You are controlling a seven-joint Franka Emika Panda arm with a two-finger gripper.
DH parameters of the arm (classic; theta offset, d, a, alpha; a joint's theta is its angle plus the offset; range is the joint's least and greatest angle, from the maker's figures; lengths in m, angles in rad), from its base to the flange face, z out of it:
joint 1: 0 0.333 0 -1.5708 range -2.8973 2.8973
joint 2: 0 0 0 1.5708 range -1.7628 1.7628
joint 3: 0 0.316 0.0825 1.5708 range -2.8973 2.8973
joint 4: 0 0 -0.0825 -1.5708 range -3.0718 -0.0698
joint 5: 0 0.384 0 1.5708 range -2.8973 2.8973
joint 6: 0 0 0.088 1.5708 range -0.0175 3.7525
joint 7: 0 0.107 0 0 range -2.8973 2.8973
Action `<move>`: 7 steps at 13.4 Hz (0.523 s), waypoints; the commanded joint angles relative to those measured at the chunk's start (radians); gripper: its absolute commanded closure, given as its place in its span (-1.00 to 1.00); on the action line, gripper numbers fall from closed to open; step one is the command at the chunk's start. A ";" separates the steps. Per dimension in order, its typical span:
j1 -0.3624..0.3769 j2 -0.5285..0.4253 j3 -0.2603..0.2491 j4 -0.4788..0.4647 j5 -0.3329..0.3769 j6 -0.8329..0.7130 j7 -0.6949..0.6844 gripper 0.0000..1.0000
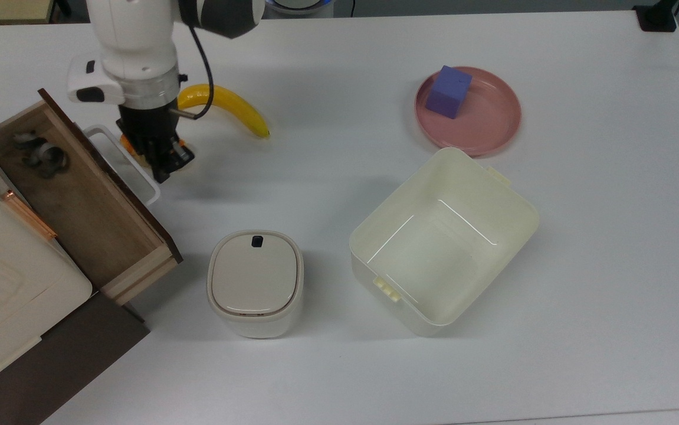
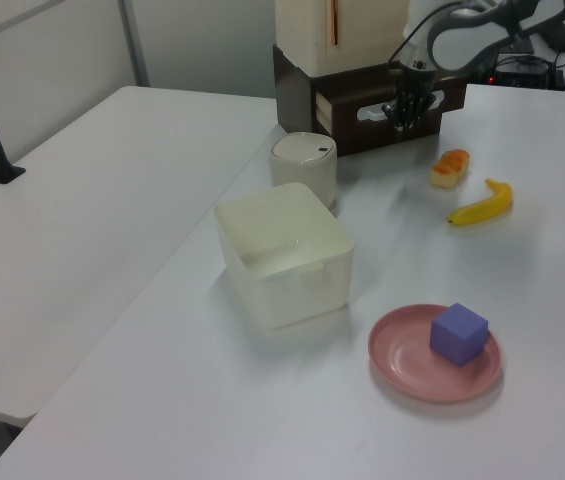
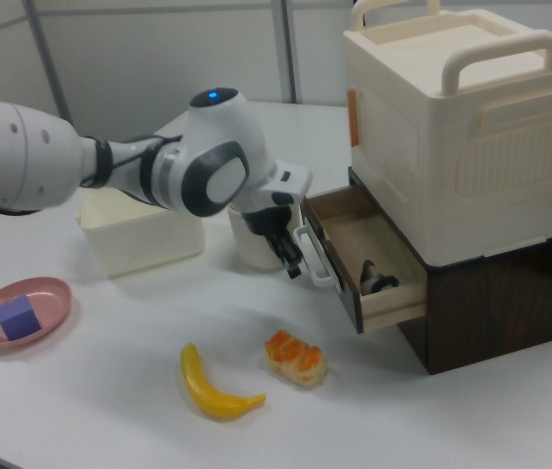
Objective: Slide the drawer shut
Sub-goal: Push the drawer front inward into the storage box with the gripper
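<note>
Gripper [image 1: 164, 160] — finger gap unclear — just beside the open drawer's [image 1: 74, 195] handle [image 1: 124, 167].

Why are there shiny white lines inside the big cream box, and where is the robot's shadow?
In the top view, the lines are lamp glare on the cream bin's glossy floor. In the top view, a soft grey shadow lies on the table beside the tool, toward the top view's right.
</note>
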State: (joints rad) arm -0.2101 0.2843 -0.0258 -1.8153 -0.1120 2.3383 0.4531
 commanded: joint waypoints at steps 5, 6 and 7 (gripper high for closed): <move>-0.095 0.050 -0.006 0.023 -0.037 0.177 0.096 1.00; -0.104 0.056 -0.006 0.039 -0.037 0.185 0.107 1.00; -0.117 0.075 -0.008 0.065 -0.037 0.185 0.111 1.00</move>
State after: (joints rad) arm -0.3042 0.3245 -0.0275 -1.8061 -0.1275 2.4946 0.5239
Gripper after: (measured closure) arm 0.991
